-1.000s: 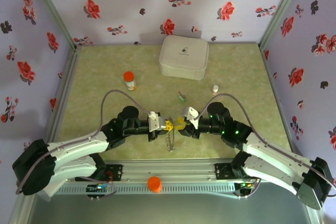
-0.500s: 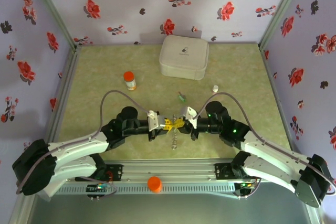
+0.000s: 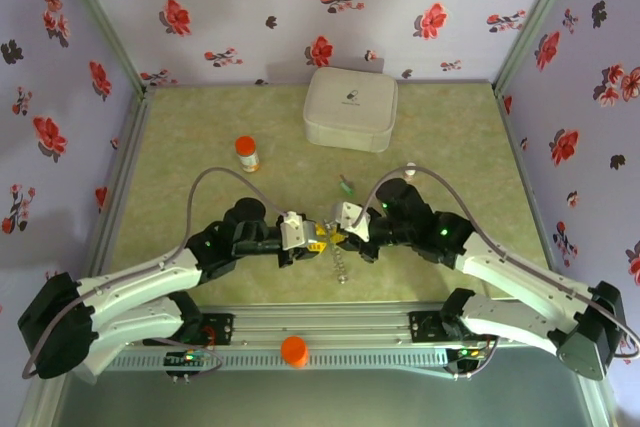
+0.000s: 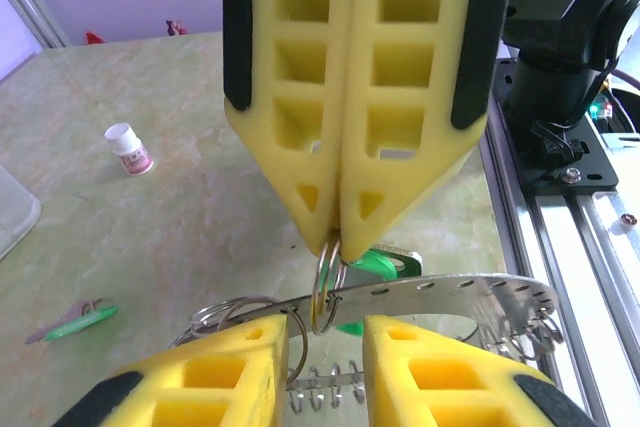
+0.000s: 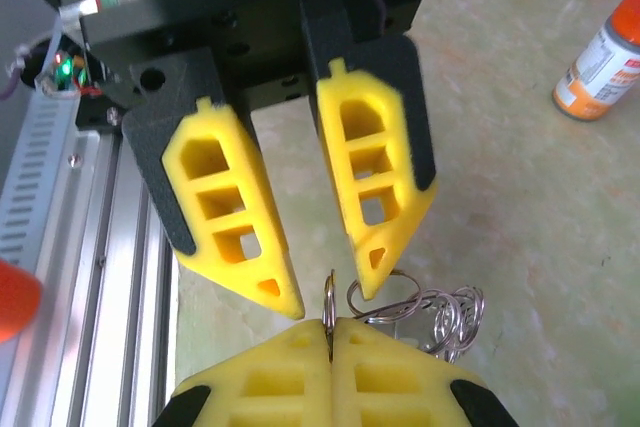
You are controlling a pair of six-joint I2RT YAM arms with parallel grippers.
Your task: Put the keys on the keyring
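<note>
two end effectors are met tip to tip above the near middle of the counter (image 3: pixel 180 177), and the coming move is judged to be a handover of the keyring from the right one to the left. the right end effector (image 4: pixel 335 232) is seen pressed shut on the keyring (image 4: pixel 326 292), a small metal ring pinched edge-on at its tips, with the rest of the metal bunch hung limp beneath it. the left end effector (image 5: pixel 328 287) is seen with its fingers (image 5: pixel 232 209) parted to a modest gap and nothing clamped between them, one tip just beside the ring. the loose key is found flat on the counter, well apart from both end effectors, on their far side toward the white case (image 3: pixel 350 109) and a little right of where they meet. its long axis is seen running roughly away from the arms, and the green head is judged to be the nearer end. the right end effector is slightly nearer, but it is taken up with the ring, which the free left one is judged about to take. a second green key head (image 4: pixel 385 265) is seen just behind the pinched ring; whether it is threaded on cannot be told.
</note>
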